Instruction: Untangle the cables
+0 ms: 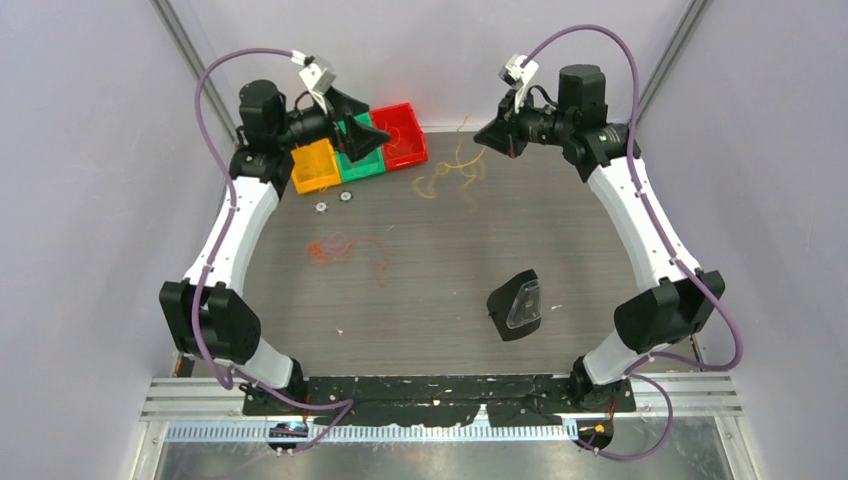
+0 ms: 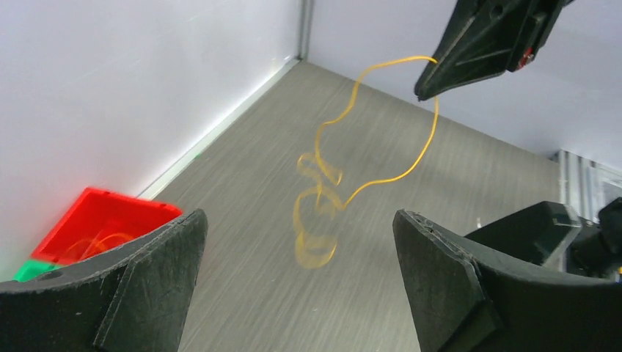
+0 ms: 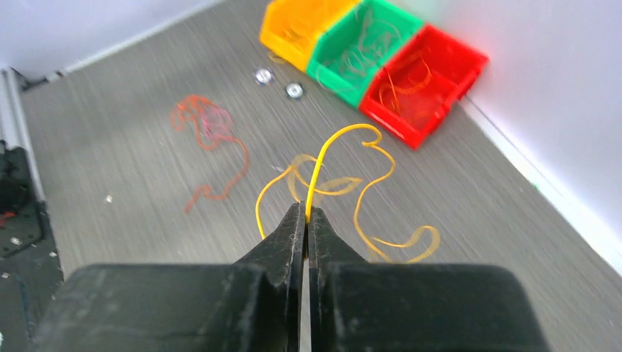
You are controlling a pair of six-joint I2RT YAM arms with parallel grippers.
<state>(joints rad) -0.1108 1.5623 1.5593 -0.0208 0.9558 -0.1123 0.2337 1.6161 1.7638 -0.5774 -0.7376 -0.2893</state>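
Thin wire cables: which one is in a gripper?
The thin yellow cable, pinched in the shut right gripper; the thin red-orange tangle lies loose on the grey table, ungripped.

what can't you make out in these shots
Top view: yellow cable too thin to count its strands or knots.
Right wrist view: red cable blurred, its tangle unreadable.
Left wrist view: green bin nearly all hidden behind a jaw of the left gripper; contents unseen.

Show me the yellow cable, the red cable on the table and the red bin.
yellow cable (image 3: 316,170): right wrist view, bright strand below its top loop.
red cable (image 3: 205,121): right wrist view, middle of its tangle.
red bin (image 3: 389,121): right wrist view, its near wall.
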